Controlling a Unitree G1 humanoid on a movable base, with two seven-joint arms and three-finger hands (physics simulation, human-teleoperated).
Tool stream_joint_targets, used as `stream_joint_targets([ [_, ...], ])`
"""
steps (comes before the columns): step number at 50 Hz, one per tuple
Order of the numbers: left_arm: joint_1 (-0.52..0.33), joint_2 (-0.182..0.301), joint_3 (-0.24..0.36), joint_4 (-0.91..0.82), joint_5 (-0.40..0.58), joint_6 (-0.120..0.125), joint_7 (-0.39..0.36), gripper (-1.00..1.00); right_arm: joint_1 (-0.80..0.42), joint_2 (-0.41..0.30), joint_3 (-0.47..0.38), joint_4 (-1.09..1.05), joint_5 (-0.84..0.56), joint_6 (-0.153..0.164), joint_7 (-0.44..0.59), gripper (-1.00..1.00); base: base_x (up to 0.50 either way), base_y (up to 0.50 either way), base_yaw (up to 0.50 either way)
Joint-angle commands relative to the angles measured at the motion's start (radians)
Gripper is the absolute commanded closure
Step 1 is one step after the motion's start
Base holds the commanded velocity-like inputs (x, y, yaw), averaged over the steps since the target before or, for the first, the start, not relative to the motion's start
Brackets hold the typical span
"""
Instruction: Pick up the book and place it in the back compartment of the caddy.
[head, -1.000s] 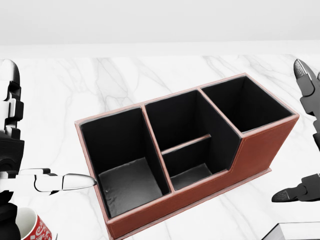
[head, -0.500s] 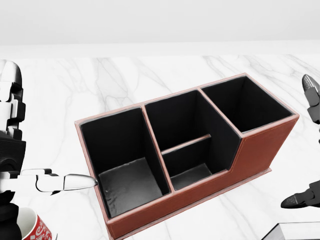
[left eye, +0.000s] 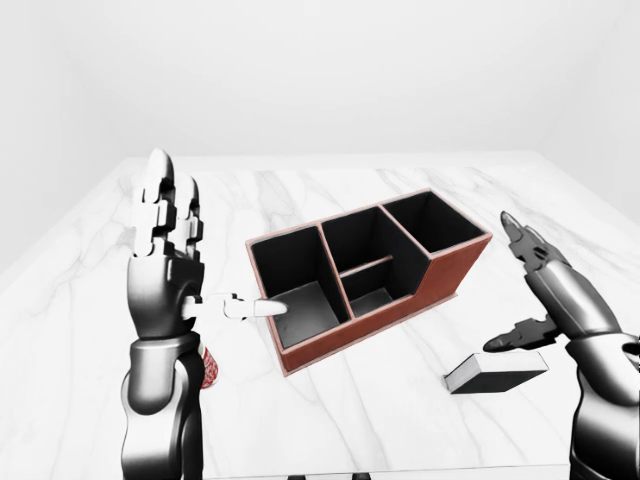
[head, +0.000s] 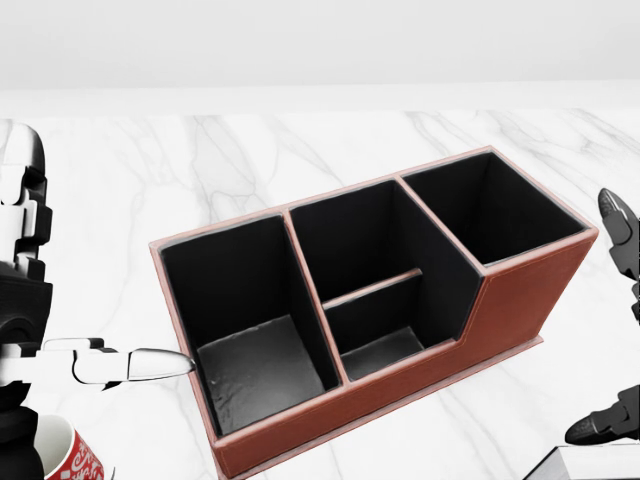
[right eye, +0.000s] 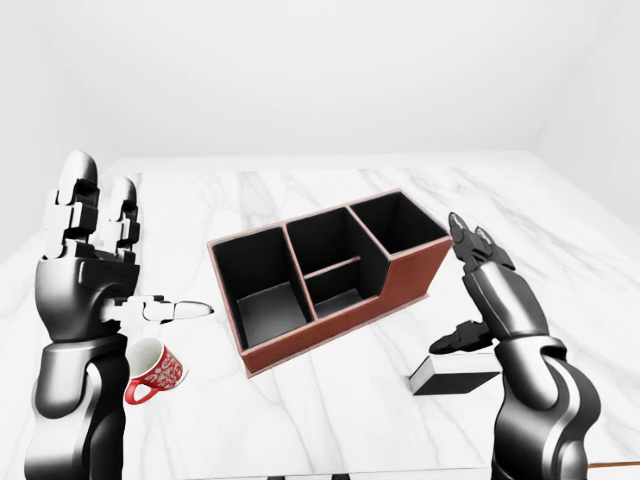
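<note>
The brown caddy (left eye: 440, 275) with black lining stands mid-table at an angle, all its compartments empty. One wide bay is at its lower left, a middle bay is split by a low divider, and a taller bay is at its upper right. The book (left eye: 497, 372), dark-covered with white page edges, lies flat on the marble to the lower right of the caddy. My right hand (left eye: 505, 285) hovers open just above the book, thumb near its upper edge and not touching it. My left hand (left eye: 210, 250) is raised open left of the caddy, thumb pointing at it.
A red mug with white print (right eye: 155, 370) lies tipped on the table beside my left forearm. The white marble table (left eye: 350, 420) ends close to the bottom of the eye views. Plain white walls stand behind it.
In the head view my right hand has drifted right and downward, away from the caddy's upper-right end. The left hand, the caddy and the camera have stayed put.
</note>
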Motion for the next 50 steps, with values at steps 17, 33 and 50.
stream_joint_targets([
  [17,-0.001,0.0,-0.002,-0.002,0.001,0.0,0.001,-1.0,0.05,0.02,0.002,0.079,-0.034,0.0,0.003,-1.0,0.0,0.0,0.0],
  [33,0.0,-0.001,-0.003,-0.005,0.001,0.0,0.002,-1.0,0.067,0.024,-0.002,0.114,-0.061,-0.011,0.006,-1.0,0.0,0.0,0.0],
  [50,-0.003,0.0,0.0,-0.011,0.0,0.0,0.002,-1.0,0.084,0.027,-0.012,0.144,-0.082,-0.059,0.004,-1.0,0.0,0.0,0.0],
])
